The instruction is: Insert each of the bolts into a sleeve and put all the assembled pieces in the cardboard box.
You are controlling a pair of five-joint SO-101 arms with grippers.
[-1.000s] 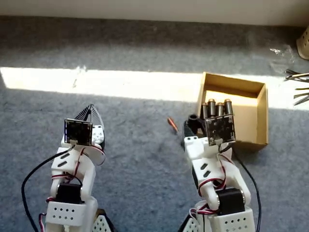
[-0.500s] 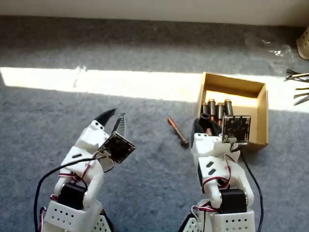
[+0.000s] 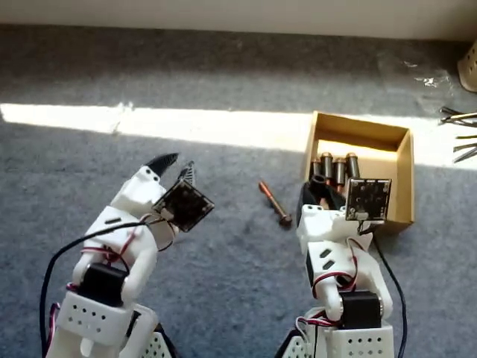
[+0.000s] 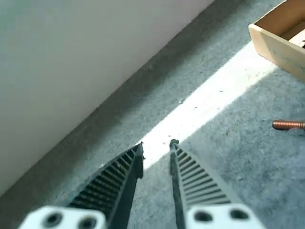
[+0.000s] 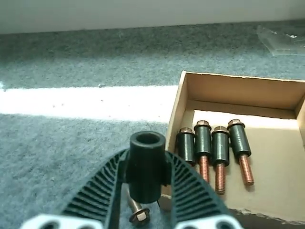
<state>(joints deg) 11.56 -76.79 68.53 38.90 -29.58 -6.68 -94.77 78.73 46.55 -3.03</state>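
A copper bolt (image 3: 274, 203) lies loose on the grey carpet, between the arms and just left of the cardboard box (image 3: 406, 160). My right gripper (image 3: 316, 191) is beside the box's near left corner, shut on an upright black sleeve (image 5: 146, 174). The right gripper (image 5: 146, 156) hangs to the right of the bolt's head (image 5: 138, 215). Several sleeves with bolts in them (image 5: 212, 145) lie side by side in the box (image 5: 177, 110). My left gripper (image 3: 175, 165) is open and empty, pointing across the carpet to the left of the bolt. From the left gripper (image 4: 157, 144), the bolt (image 4: 288, 125) and box (image 4: 279, 40) lie farther off.
A sunlit strip (image 3: 186, 127) crosses the carpet behind the arms. Metal tools (image 3: 460, 134) and a clear plastic bag (image 3: 432, 78) lie at the far right. A pale wall (image 4: 71, 57) borders the carpet's far edge.
My left arm has swung right toward the bolt and its fingers have parted. My right arm has moved slightly right with the sleeve, uncovering the whole bolt.
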